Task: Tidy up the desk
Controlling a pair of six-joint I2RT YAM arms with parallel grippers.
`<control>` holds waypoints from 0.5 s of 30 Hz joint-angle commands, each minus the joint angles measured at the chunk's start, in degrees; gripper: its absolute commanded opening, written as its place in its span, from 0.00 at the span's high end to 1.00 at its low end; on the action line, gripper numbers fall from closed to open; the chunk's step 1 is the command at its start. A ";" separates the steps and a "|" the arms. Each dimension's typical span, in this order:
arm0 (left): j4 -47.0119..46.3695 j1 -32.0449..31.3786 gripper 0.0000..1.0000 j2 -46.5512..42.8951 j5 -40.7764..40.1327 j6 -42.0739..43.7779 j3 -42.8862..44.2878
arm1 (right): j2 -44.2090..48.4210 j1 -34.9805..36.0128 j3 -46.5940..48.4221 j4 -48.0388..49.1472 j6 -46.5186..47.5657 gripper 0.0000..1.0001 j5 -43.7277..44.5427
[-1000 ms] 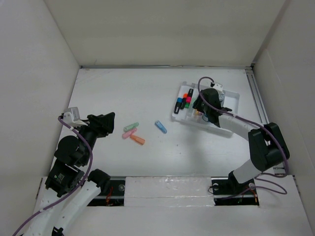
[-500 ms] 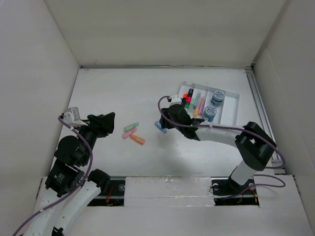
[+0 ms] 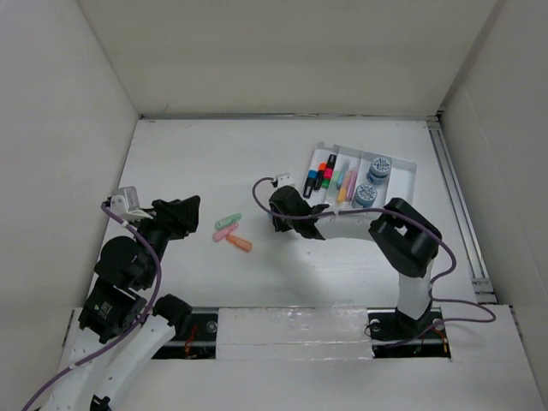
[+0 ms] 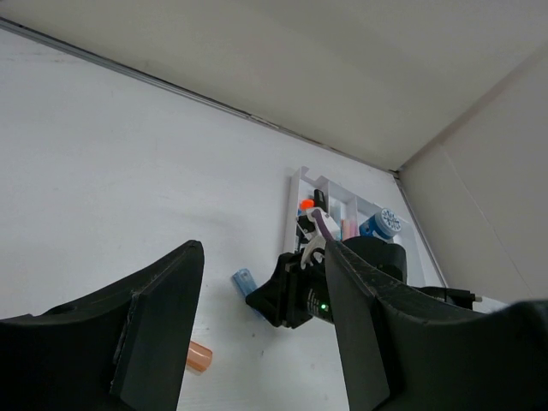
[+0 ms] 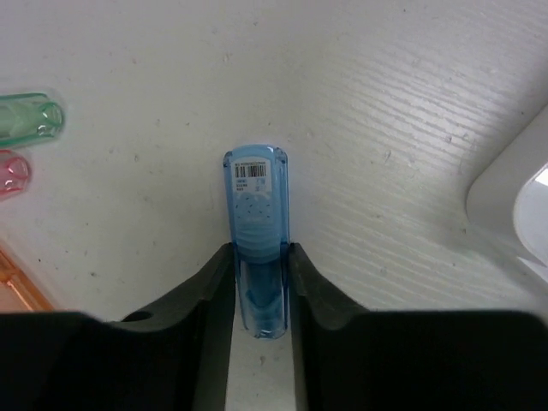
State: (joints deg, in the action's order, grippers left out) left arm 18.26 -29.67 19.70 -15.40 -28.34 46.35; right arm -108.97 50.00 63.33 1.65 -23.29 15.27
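The white desk (image 3: 205, 163) holds small translucent capped tubes. My right gripper (image 3: 276, 219) is down at the desk's middle, and in the right wrist view its jaws (image 5: 259, 261) press both sides of a blue tube (image 5: 255, 193) that lies on the desk. The blue tube also shows in the left wrist view (image 4: 244, 280). A green tube (image 3: 228, 221), a pink tube (image 3: 224, 232) and an orange tube (image 3: 240, 244) lie just left of it. My left gripper (image 3: 190, 205) hovers open and empty at the left.
A white ribbed tray (image 3: 409, 165) at the right back holds coloured markers (image 3: 321, 175) and two blue rolls (image 3: 373, 180). Its corner shows in the right wrist view (image 5: 514, 201). White walls border the desk, and a metal rail (image 3: 454, 197) runs along the right edge.
My right arm has swung left from over the tray to the blue tube, and its jaws now grip it. The left arm has not moved.
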 commanded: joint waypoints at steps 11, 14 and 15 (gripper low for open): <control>-2.35 -0.12 0.45 -0.19 0.54 0.74 -0.64 | 13.74 -0.51 -1.53 1.86 -3.33 0.93 10.65; -2.35 -0.12 0.45 -0.28 0.46 0.74 -0.64 | 23.23 -5.16 -4.78 1.87 -5.53 0.92 13.55; -2.35 -0.12 0.45 -0.45 0.46 0.74 -0.56 | 25.71 -7.09 -7.84 1.87 -6.58 0.92 14.08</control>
State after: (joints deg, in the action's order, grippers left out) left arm 18.26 -29.67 19.68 -15.35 -28.34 46.35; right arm -92.09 47.46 58.63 0.73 -26.44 23.57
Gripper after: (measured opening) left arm 0.546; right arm 0.337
